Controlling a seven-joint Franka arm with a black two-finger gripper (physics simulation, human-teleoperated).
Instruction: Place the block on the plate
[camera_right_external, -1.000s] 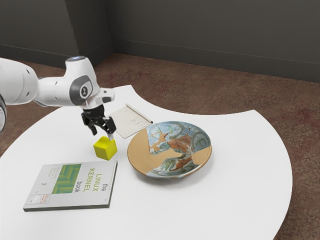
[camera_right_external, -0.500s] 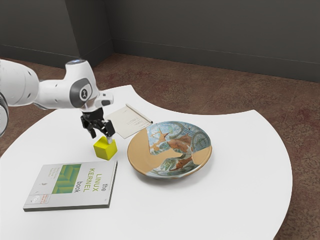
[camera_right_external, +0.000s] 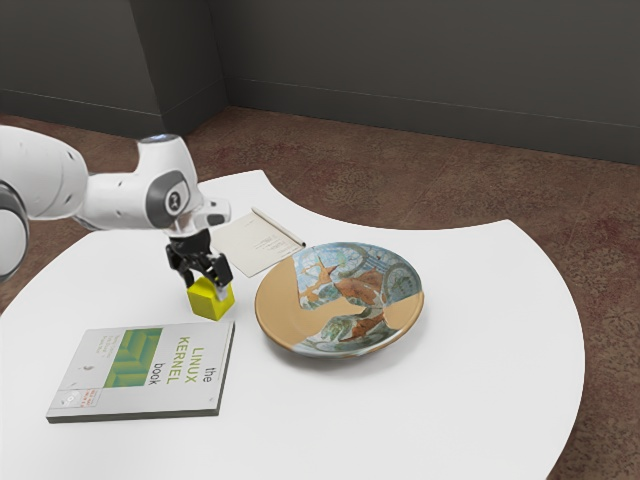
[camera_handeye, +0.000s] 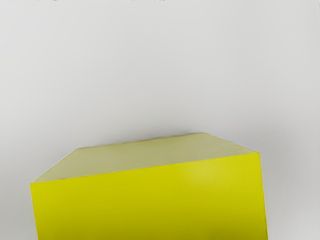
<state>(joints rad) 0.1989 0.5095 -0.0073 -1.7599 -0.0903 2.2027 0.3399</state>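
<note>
The exterior view shows the gripper (camera_right_external: 206, 283) pointing down over the block (camera_right_external: 208, 304), its fingers standing apart at the block's top; whether either finger touches it, I cannot tell. The block sits on the white table (camera_right_external: 470, 370), just beside the book (camera_right_external: 150, 372) and near the plate (camera_right_external: 280, 312), not on it. The paper (camera_right_external: 258, 245) lies flat on the table, near the plate's rim. In the wrist view the block looms large under the hand, one pale face and one bright yellow face showing against the table.
</note>
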